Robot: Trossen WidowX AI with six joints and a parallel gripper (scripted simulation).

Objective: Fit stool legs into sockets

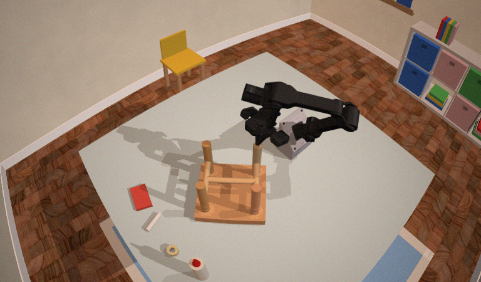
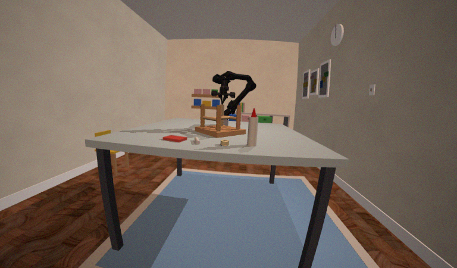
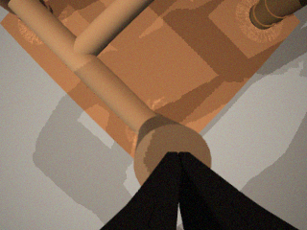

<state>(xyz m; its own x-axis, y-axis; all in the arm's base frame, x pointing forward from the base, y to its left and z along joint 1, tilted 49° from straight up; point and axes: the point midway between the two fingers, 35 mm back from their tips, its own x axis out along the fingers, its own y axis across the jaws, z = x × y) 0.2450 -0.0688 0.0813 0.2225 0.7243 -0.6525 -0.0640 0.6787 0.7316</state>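
The stool (image 1: pixel 230 193) stands inverted mid-tabletop (image 1: pixel 337 193), four legs upright. The fingers, pressed together and holding nothing, sit directly above one leg's (image 1: pixel 257 155) top end, along its vertical axis.

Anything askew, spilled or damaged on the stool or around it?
Nothing stands out. All four legs stand upright on the seat, which lies flat. The shut gripper sits at the top of the back-right leg, holding nothing.
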